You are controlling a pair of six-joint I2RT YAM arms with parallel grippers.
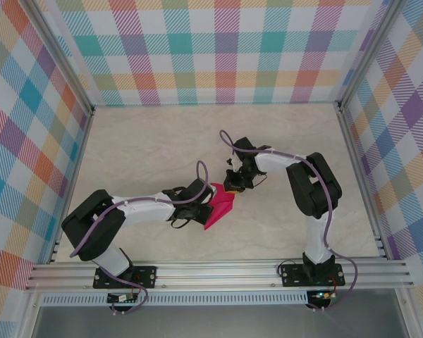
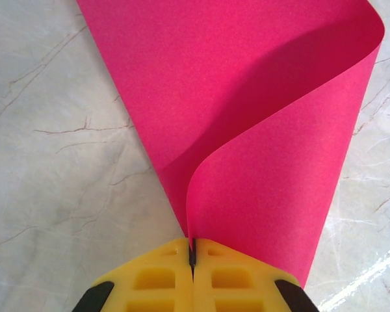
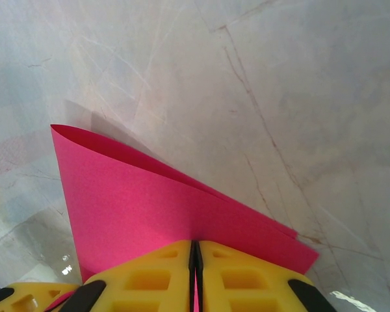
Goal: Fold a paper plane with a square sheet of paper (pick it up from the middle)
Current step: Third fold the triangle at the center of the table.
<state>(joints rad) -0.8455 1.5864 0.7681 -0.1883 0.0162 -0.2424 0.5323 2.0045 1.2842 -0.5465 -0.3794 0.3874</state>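
Left pincer (image 2: 192,250): yellow fingers (image 2: 149,276) are pressing together, clamping one edge of the sheet of paper (image 2: 247,130) where its two layers are meeting.
Right pincer (image 3: 195,250): fingers (image 3: 247,273) are slightly apart, loosely straddling both layers at the opposite side.
Sheet of paper: magenta and unmarked, it is sitting doubled over between the two pincers near the middle of the table (image 1: 162,141); seen from the left wrist, the upper layer is curling over in a soft, uncreased bend.
Table: pale marbled surface is lying under the sheet; whether the paper is touching it, I cannot tell.
Surround: checked walls (image 1: 225,49) are enclosing the table on three sides; a metal rail (image 1: 218,274) is carrying both arm bases.
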